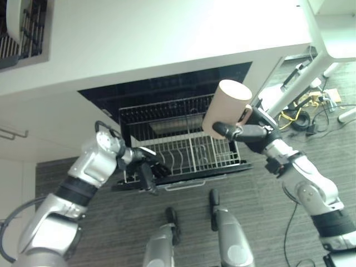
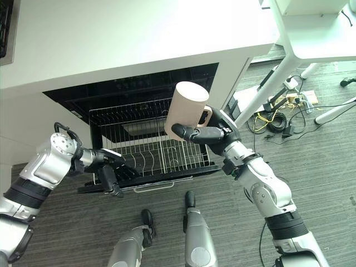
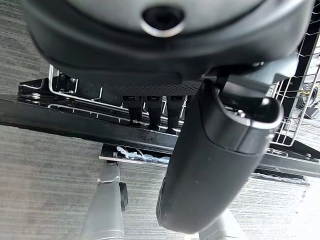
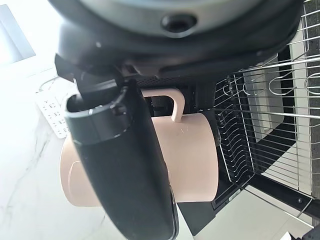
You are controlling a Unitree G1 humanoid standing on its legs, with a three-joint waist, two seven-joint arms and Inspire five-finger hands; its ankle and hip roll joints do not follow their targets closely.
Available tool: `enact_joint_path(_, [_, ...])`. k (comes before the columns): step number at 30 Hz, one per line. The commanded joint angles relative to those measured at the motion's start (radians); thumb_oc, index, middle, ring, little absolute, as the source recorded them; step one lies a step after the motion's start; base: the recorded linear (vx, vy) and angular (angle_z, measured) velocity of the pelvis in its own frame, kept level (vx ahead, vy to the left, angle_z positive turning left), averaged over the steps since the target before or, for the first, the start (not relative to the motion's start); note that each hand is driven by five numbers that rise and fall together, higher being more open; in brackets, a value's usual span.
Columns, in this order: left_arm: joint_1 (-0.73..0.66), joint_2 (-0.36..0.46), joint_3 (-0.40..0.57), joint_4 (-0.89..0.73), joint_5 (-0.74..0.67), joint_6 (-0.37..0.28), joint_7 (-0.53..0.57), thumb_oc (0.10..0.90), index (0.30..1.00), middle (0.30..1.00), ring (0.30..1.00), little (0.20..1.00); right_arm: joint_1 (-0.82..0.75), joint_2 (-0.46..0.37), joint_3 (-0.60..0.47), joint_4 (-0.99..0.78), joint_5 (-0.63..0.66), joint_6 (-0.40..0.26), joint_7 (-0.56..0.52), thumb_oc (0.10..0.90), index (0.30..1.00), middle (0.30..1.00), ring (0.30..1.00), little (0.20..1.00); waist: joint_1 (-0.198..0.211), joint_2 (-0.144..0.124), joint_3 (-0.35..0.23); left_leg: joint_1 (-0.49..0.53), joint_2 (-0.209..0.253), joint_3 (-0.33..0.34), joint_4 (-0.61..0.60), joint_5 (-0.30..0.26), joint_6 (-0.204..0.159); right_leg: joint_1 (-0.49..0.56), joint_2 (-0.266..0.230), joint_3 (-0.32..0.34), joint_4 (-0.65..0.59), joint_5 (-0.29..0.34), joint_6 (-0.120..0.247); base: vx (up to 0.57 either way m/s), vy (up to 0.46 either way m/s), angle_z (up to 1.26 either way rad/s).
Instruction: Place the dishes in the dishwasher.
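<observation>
Right hand (image 2: 214, 133) curled round a pale pink mug (image 2: 186, 110) above the pulled-out rack (image 2: 150, 150); left hand (image 2: 111, 169) is open at the rack's near-left rim.

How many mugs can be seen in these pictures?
1. The pink mug is held by the right hand above the dishwasher rack. The left hand is open at the rack's front edge. Others may be hidden.

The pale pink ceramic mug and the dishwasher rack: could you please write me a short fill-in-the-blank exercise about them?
1. The pale pink ceramic mug is held in the robot's ____ hand.
2. The left hand rests at the front edge of the wire dishwasher ____.
3. The rack is pulled ____ of the black dishwasher opening.

Missing words: right; rack; out
</observation>
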Motion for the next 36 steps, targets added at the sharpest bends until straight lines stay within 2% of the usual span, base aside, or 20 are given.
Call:
enact_joint_path(1, [0.315, -0.068, -0.138, -0.038, -0.171, 0.046, -0.37, 0.8, 0.9, 0.9, 0.9, 0.9, -0.064, -0.015, -0.065, -0.029, 0.019, -0.068, 0.06, 0.4, 0.3, 0.3, 0.3, 0.3, 0.022, -0.003, -0.109, 0.007, 0.07, 0.029, 0.026, -0.051, -0.049, 0.04, -0.024, 0.027, 0.059, -0.15, 0.082, 0.02, 0.023, -0.03])
enact_joint_path(3, [0.326, -0.07, -0.132, -0.039, -0.222, 0.034, -0.292, 0.8, 0.9, 0.9, 0.9, 0.9, -0.061, -0.016, -0.066, -0.02, -0.001, -0.069, 0.045, 0.4, 0.3, 0.3, 0.3, 0.3, 0.025, -0.001, -0.112, 0.006, 0.068, 0.027, 0.026, -0.051, -0.049, 0.042, -0.024, 0.027, 0.059, -0.151, 0.081, 0.02, 0.007, -0.04])
enact_joint_path(5, [0.336, -0.068, -0.099, -0.066, -0.337, 0.034, -0.135, 0.8, 0.9, 0.9, 0.9, 0.9, -0.048, -0.023, -0.076, -0.006, -0.015, -0.069, 0.02, 0.4, 0.3, 0.3, 0.3, 0.3, 0.033, -0.001, -0.116, 0.007, 0.066, 0.024, 0.026, -0.051, -0.048, 0.046, -0.026, 0.024, 0.059, -0.153, 0.081, 0.04, -0.017, -0.05])
enact_joint_path(6, [0.352, -0.068, -0.047, -0.115, -0.489, 0.015, 0.083, 0.8, 0.9, 0.9, 0.9, 0.9, -0.027, -0.027, -0.09, -0.001, -0.047, -0.078, 0.001, 0.4, 0.3, 0.3, 0.3, 0.3, 0.044, -0.002, -0.118, 0.005, 0.063, 0.018, 0.026, -0.05, -0.047, 0.05, -0.029, 0.018, 0.059, -0.154, 0.08, 0.04, -0.038, 0.0])
enact_joint_path(8, [0.367, -0.066, 0.006, -0.169, -0.623, -0.002, 0.283, 0.8, 0.9, 0.9, 0.9, 0.9, -0.005, -0.032, -0.104, -0.002, -0.07, -0.092, -0.008, 0.4, 0.3, 0.3, 0.3, 0.3, 0.054, -0.004, -0.12, 0.004, 0.06, 0.012, 0.026, -0.049, -0.046, 0.053, -0.031, 0.013, 0.059, -0.155, 0.08, 0.05, -0.055, 0.07])
enact_joint_path(9, [0.378, -0.055, 0.072, -0.197, -0.743, -0.093, 0.475, 0.8, 0.9, 0.9, 0.9, 0.9, 0.021, -0.037, -0.122, -0.005, -0.093, -0.111, -0.033, 0.4, 0.3, 0.3, 0.3, 0.3, 0.066, -0.007, -0.117, 0.011, 0.056, 0.003, 0.026, -0.055, -0.045, 0.065, -0.033, 0.008, 0.059, -0.163, 0.083, 0.02, -0.09, 0.12])
enact_joint_path(11, [0.393, -0.038, 0.154, -0.215, -0.838, -0.189, 0.619, 0.8, 0.9, 0.9, 0.9, 0.9, 0.045, -0.039, -0.147, -0.002, -0.118, -0.134, -0.056, 0.4, 0.3, 0.3, 0.3, 0.3, 0.082, -0.01, -0.119, 0.005, 0.051, -0.011, 0.026, -0.053, -0.044, 0.065, -0.036, 0.005, 0.059, -0.164, 0.085, 0.01, -0.108, 0.19])
enact_joint_path(12, [0.397, -0.032, 0.19, -0.22, -0.857, -0.221, 0.653, 0.8, 0.9, 0.9, 0.9, 0.9, 0.049, -0.037, -0.156, 0.001, -0.129, -0.144, -0.071, 0.4, 0.3, 0.3, 0.3, 0.3, 0.091, -0.011, -0.119, -0.004, 0.05, -0.017, 0.026, -0.044, -0.044, 0.059, -0.038, 0.004, 0.059, -0.155, 0.085, 0.0, -0.124, 0.32])
enact_joint_path(13, [0.407, -0.028, 0.243, -0.222, -0.873, -0.281, 0.708, 0.8, 0.9, 0.9, 0.9, 0.9, 0.052, -0.032, -0.166, 0.01, -0.143, -0.158, -0.102, 0.4, 0.3, 0.3, 0.3, 0.3, 0.105, -0.015, -0.117, -0.009, 0.048, -0.026, 0.026, -0.042, -0.044, 0.058, -0.042, 0.0, 0.059, -0.155, 0.086, -0.04, -0.126, 0.42])
enact_joint_path(18, [0.414, -0.029, 0.307, -0.212, -0.837, -0.376, 0.758, 0.8, 0.9, 0.9, 0.9, 0.9, -0.012, -0.044, -0.166, 0.063, -0.185, -0.153, -0.202, 0.4, 0.3, 0.3, 0.3, 0.3, 0.144, -0.026, -0.107, -0.026, 0.043, -0.054, 0.026, -0.038, -0.043, 0.055, -0.048, -0.021, 0.059, -0.153, 0.085, -0.02, -0.107, 0.31])
enact_joint_path(20, [0.41, -0.017, 0.298, -0.217, -0.807, -0.403, 0.831, 0.8, 0.9, 0.9, 0.9, 0.9, -0.06, -0.082, -0.155, 0.101, -0.167, -0.11, -0.24, 0.4, 0.3, 0.3, 0.3, 0.3, 0.162, -0.032, -0.103, -0.033, 0.039, -0.066, 0.026, -0.036, -0.041, 0.054, -0.049, -0.033, 0.059, -0.151, 0.085, -0.01, -0.096, 0.21])
enact_joint_path(22, [0.409, -0.015, 0.302, -0.228, -0.83, -0.401, 0.861, 0.8, 0.9, 0.9, 0.9, 0.9, -0.079, -0.112, -0.149, 0.147, -0.177, -0.079, -0.251, 0.4, 0.3, 0.3, 0.3, 0.3, 0.174, -0.037, -0.101, -0.035, 0.037, -0.071, 0.026, -0.035, -0.04, 0.053, -0.052, -0.04, 0.059, -0.15, 0.086, 0.01, -0.082, 0.1])
enact_joint_path(26, [0.391, 0.002, 0.298, -0.235, -0.84, -0.419, 0.889, 0.8, 0.9, 0.9, 0.9, 0.9, -0.128, -0.157, -0.124, 0.232, -0.195, -0.04, -0.27, 0.4, 0.3, 0.3, 0.3, 0.3, 0.189, -0.043, -0.096, -0.04, 0.035, -0.076, 0.026, -0.034, -0.042, 0.051, -0.055, -0.05, 0.059, -0.146, 0.088, 0.0, -0.074, 0.11])
enact_joint_path(29, [0.363, 0.025, 0.291, -0.238, -0.846, -0.472, 0.913, 0.8, 0.9, 0.9, 0.9, 0.9, -0.2, -0.213, -0.079, 0.354, -0.25, -0.002, -0.307, 0.4, 0.3, 0.3, 0.3, 0.3, 0.205, -0.048, -0.086, -0.044, 0.034, -0.081, 0.026, -0.033, -0.042, 0.05, -0.057, -0.058, 0.059, -0.143, 0.088, 0.0, -0.07, 0.1])
enact_joint_path(36, [0.292, 0.039, 0.266, -0.226, -0.883, -0.529, 0.926, 0.8, 0.9, 0.9, 0.9, 0.9, -0.327, -0.237, 0.032, 0.589, -0.258, 0.076, -0.264, 0.4, 0.3, 0.3, 0.3, 0.3, 0.227, -0.047, -0.071, -0.051, 0.031, -0.088, 0.026, -0.03, -0.046, 0.044, -0.062, -0.07, 0.059, -0.138, 0.088, -0.02, -0.031, 0.06])
